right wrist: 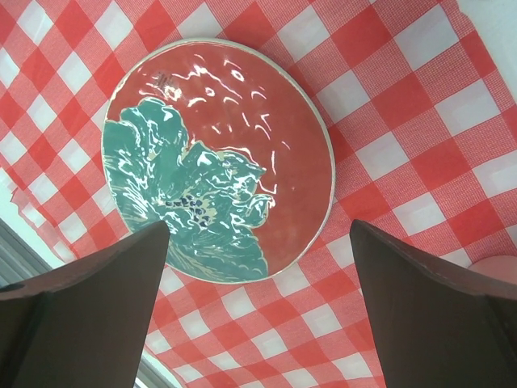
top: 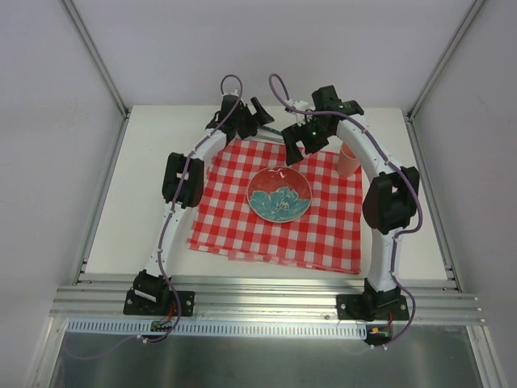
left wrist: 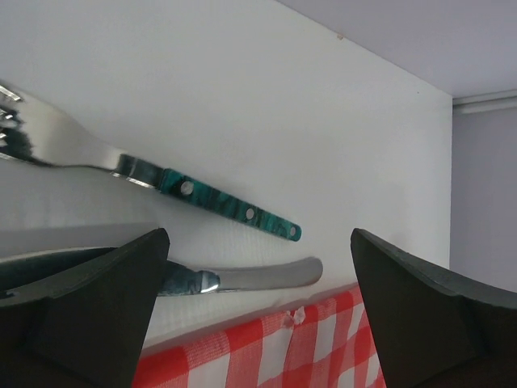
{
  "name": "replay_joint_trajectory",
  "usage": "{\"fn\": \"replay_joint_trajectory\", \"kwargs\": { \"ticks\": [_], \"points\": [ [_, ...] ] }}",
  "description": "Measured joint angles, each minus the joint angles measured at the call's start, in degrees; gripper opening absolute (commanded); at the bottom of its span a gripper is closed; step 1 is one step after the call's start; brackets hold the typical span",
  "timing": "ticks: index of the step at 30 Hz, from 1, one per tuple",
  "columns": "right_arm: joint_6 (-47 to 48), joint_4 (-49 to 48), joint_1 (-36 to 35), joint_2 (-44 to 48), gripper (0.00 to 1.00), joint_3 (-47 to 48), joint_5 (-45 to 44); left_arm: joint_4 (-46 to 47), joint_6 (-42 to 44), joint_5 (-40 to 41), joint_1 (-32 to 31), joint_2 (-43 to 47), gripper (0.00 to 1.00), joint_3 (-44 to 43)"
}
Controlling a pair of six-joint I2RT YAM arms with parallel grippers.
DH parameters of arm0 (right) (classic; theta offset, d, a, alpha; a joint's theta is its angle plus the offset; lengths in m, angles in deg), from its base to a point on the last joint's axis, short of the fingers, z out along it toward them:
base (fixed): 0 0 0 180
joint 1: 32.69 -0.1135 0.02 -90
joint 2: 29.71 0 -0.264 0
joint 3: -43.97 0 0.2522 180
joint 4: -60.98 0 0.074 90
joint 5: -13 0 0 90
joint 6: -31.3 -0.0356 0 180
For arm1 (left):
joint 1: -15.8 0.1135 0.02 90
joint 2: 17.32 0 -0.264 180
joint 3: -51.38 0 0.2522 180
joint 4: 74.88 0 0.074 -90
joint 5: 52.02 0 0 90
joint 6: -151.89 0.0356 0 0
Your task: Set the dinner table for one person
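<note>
On the checked cloth (top: 242,234): plate (top: 279,195) at centre, pink cup (top: 348,160) at far-right corner. Beyond, fork (left wrist: 161,182) and knife (left wrist: 258,276) lie on the tabletop (top: 145,226). Both left claw (left wrist: 258,242) and right claw (right wrist: 258,230) gape wide.

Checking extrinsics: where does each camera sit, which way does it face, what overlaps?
Top external: above, behind the bases, looking down on dinner table, checked cloth, plate, pink cup; left arm and right arm show.
Left wrist: low, facing across the table at fork and knife beyond the cloth; open left gripper frames it.
Right wrist: facing down on the plate; open right gripper frames it.
Shared: top and right wrist both see plate and cloth.
</note>
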State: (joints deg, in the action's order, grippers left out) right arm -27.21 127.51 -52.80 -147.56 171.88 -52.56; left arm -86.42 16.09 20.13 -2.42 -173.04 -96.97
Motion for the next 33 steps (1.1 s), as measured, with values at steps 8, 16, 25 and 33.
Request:
{"fn": "replay_joint_trajectory", "kwargs": {
  "ticks": [8, 16, 25, 33],
  "points": [
    [-0.7, -0.2, 0.0, -3.1, 1.0, 1.7, 0.0, -1.3, 3.7, -1.4, 4.2, 3.3, 0.99, 4.1],
    [-0.9, -0.3, 0.0, -3.3, 1.0, 2.2, 0.0, -3.4, 10.3, -4.0, 4.4, 3.2, 0.99, 0.3],
    [-0.9, -0.3, 0.6, -3.3, 1.0, 2.3, -0.1, -3.1, 12.0, -8.8, -1.0, 3.2, 0.99, -0.9],
    [-1.0, -0.5, 1.3, -3.3, 0.99, 2.2, -0.1, -3.0, 11.9, -9.0, -2.1, 3.2, 0.99, 0.3]
  ]
}}
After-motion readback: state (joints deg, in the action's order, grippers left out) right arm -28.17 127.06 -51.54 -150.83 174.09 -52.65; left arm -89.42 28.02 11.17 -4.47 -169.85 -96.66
